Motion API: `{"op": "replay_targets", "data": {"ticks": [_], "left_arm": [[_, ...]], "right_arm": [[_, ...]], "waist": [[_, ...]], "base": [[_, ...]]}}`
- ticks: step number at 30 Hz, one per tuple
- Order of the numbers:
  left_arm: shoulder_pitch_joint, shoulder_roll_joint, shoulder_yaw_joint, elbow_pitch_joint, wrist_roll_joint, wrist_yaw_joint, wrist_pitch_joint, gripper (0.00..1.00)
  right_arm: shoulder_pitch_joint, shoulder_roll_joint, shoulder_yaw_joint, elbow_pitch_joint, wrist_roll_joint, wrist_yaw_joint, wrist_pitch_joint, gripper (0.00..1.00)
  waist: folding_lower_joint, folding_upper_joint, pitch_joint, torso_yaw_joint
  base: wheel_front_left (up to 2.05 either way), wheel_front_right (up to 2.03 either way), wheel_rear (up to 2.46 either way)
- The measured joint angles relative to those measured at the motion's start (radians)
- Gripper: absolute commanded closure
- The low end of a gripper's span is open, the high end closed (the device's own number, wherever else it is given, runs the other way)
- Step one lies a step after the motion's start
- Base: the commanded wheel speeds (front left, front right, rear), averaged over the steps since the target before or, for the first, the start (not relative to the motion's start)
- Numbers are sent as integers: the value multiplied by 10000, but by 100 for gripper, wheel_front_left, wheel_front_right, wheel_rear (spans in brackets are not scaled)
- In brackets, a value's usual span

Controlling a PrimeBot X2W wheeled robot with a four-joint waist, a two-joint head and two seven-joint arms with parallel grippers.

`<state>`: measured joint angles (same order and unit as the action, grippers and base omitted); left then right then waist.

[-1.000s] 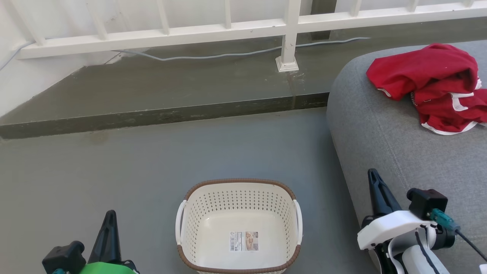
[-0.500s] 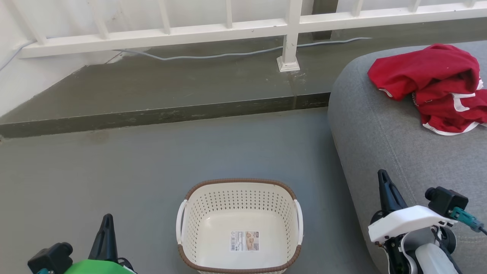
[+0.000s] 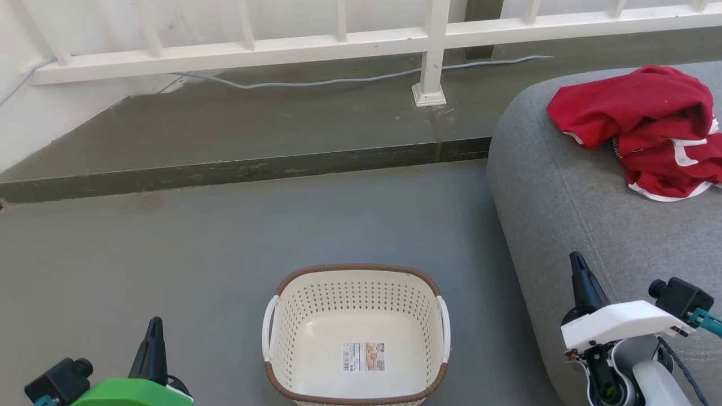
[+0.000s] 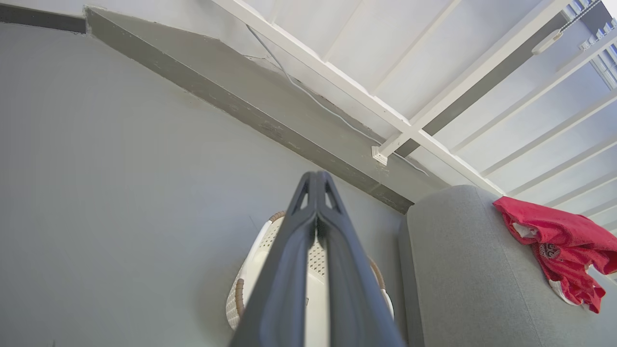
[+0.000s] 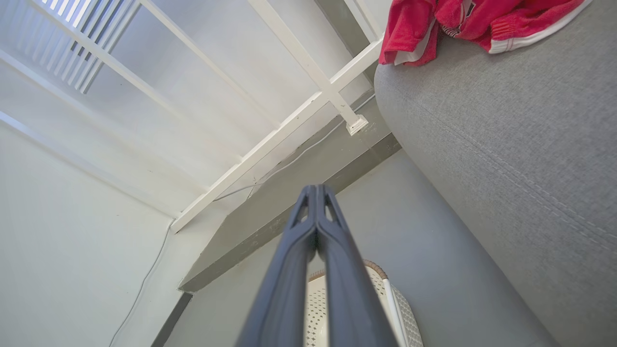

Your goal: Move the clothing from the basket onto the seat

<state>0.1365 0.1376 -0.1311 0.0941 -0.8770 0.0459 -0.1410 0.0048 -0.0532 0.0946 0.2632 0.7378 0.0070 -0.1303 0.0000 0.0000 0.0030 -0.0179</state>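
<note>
The red clothing (image 3: 643, 127) with white trim lies crumpled on the grey seat (image 3: 569, 197) at the right; it also appears in the left wrist view (image 4: 559, 241) and the right wrist view (image 5: 453, 19). The cream basket (image 3: 355, 285) with a brown rim stands on the floor at bottom centre, with nothing but a label sticker inside. My left gripper (image 3: 154, 327) is shut at the lower left, left of the basket. My right gripper (image 3: 576, 260) is shut at the lower right, over the seat near its left edge. In both wrist views the fingers (image 4: 315, 193) (image 5: 315, 202) meet at the tips, holding nothing.
A raised concrete step (image 3: 237, 169) runs across behind the basket. A white railing (image 3: 338, 42) with a post (image 3: 431, 84) stands on it, and a grey cable (image 3: 316, 83) lies along it. A white wall (image 3: 22, 135) closes the left side.
Both grippers have moved, the left one to the left and the right one to the right. The camera view has shifted slightly. Clothing and basket lie as before.
</note>
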Motion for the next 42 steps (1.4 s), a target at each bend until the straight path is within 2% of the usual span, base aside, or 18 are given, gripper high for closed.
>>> {"op": "replay_targets", "data": {"ticks": [42], "left_arm": [[-1085,-334,961,1043,-4903,-999,1317,100]], "right_arm": [[-410,10,-1321,81,5607,681,1425,100]], "waist": [[0,0,0,113]], "base": [[0,0,0]]}}
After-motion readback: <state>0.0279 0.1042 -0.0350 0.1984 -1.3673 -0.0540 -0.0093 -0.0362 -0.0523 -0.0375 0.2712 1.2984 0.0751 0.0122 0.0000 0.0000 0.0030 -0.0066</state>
